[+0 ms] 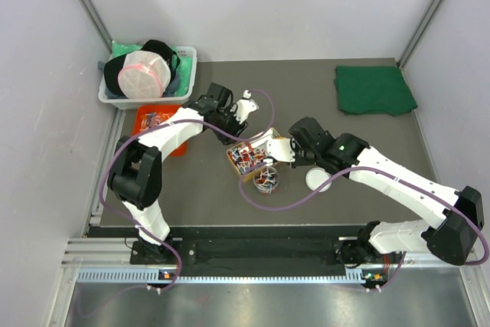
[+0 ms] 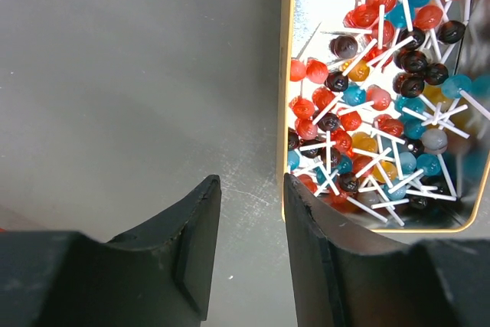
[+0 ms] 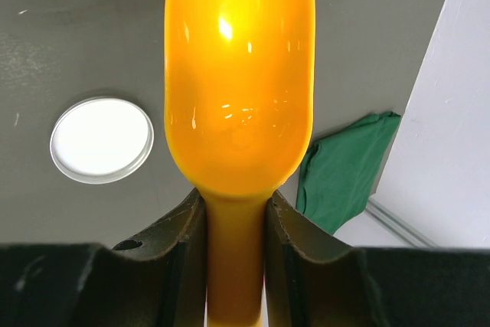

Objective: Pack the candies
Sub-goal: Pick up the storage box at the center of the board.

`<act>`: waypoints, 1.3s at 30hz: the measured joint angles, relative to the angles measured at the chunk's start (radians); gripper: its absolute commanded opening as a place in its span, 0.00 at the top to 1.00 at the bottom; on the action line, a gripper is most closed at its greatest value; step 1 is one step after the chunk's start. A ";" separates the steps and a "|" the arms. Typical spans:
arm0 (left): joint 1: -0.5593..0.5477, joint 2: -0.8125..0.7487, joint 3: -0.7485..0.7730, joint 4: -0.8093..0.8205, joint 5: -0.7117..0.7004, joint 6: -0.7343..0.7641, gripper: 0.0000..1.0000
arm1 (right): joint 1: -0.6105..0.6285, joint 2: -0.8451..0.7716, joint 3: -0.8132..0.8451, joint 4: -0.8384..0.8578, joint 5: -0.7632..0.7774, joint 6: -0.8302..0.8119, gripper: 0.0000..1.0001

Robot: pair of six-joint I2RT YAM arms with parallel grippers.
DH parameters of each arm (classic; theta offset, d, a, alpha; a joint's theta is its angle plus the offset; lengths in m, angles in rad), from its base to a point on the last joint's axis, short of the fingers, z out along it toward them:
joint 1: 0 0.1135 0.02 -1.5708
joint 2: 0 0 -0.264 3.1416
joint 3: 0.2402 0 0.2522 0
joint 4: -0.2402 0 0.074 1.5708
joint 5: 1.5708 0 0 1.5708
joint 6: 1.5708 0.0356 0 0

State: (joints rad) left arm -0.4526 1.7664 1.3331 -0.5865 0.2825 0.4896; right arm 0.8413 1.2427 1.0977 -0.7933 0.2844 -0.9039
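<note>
The candies (image 2: 375, 112) are small lollipops with red, blue, dark and orange heads on white sticks, piled in a gold-rimmed tin (image 2: 285, 74). From above, the tin (image 1: 233, 160) lies mid-table, and more candies fill a small clear jar (image 1: 266, 178) just in front of it. My left gripper (image 2: 249, 197) is open over bare table beside the tin's left rim, its right finger (image 2: 306, 227) at the rim's corner. My right gripper (image 3: 233, 197) is shut on the handle of the orange scoop (image 3: 239, 74), whose bowl shows its hollow inside. It hangs by the tin's right end (image 1: 285, 151).
A round white lid (image 3: 102, 139) lies on the table right of the jar (image 1: 318, 180). A folded green cloth (image 1: 374, 89) sits at the back right. A white bin (image 1: 187, 63) of items and an orange tray (image 1: 153, 124) stand at the back left.
</note>
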 measured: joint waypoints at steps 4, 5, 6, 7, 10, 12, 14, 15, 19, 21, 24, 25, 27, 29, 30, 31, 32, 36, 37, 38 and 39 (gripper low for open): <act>-0.004 0.004 0.000 -0.002 -0.005 0.008 0.58 | 0.000 0.000 0.000 0.000 0.000 0.000 1.00; -0.005 0.006 0.000 -0.002 -0.007 0.008 0.58 | 0.000 0.000 0.000 0.000 0.000 0.000 1.00; -0.006 0.010 0.000 -0.002 -0.010 0.010 0.58 | 0.000 0.000 0.000 0.000 0.000 0.000 1.00; -0.007 0.014 0.000 -0.004 -0.010 0.011 0.58 | 0.000 0.000 0.000 0.000 0.000 0.000 1.00; -0.009 0.024 0.000 -0.010 -0.010 0.011 0.59 | 0.000 0.000 0.000 0.000 0.000 0.000 1.00; -0.012 0.032 0.000 -0.016 -0.010 0.013 0.59 | 0.000 0.000 0.000 0.000 0.000 0.000 1.00; -0.013 0.039 0.000 -0.019 -0.011 0.015 0.59 | 0.000 0.000 0.000 0.000 0.000 0.001 1.00; -0.014 0.042 0.000 -0.019 -0.011 0.015 0.59 | 0.000 0.000 0.000 0.000 0.000 0.001 1.00; -0.020 0.054 0.000 -0.019 -0.024 0.016 0.59 | 0.000 -0.002 -0.006 0.001 0.000 0.007 1.00; -0.023 0.062 -0.002 -0.015 -0.041 0.018 0.62 | 0.000 -0.002 -0.006 0.001 0.000 0.007 1.00; -0.029 0.077 -0.002 -0.012 -0.061 0.018 0.64 | 0.000 -0.002 -0.006 0.002 0.000 0.007 1.00; -0.032 0.085 -0.002 -0.009 -0.072 0.019 0.64 | 0.000 -0.002 -0.006 0.001 0.000 0.007 1.00; -0.039 0.096 -0.003 -0.001 -0.093 0.019 0.66 | 0.000 -0.002 -0.006 0.001 0.000 0.007 1.00; -0.043 0.102 -0.008 0.007 -0.113 0.019 0.67 | 0.000 -0.003 -0.006 0.001 0.000 0.007 1.00; -0.046 0.104 -0.010 0.010 -0.122 0.019 0.67 | 0.000 -0.004 -0.006 0.001 0.000 0.007 1.00; -0.049 0.107 -0.011 0.012 -0.133 0.020 0.68 | 0.000 -0.004 -0.006 0.001 0.000 0.008 1.00; -0.051 0.108 -0.012 0.013 -0.141 0.021 0.69 | 0.000 -0.004 -0.006 0.001 -0.001 0.007 1.00; -0.061 0.113 -0.016 0.021 -0.169 0.026 0.71 | 0.000 -0.005 -0.006 0.001 -0.001 0.008 1.00; -0.064 0.115 -0.017 0.026 -0.176 0.027 0.72 | 0.000 -0.005 -0.006 0.001 -0.001 0.007 1.00; -0.068 0.119 -0.017 0.030 -0.180 0.030 0.73 | 0.000 -0.005 -0.006 0.001 -0.001 0.008 1.00; -0.071 0.124 -0.017 0.034 -0.186 0.030 0.73 | 0.000 -0.005 -0.006 0.001 -0.001 0.007 1.00</act>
State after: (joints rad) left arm -0.5232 1.8900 1.3163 -0.5526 0.0967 0.5194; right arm 0.8413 1.2381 1.0920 -0.7921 0.2832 -0.8967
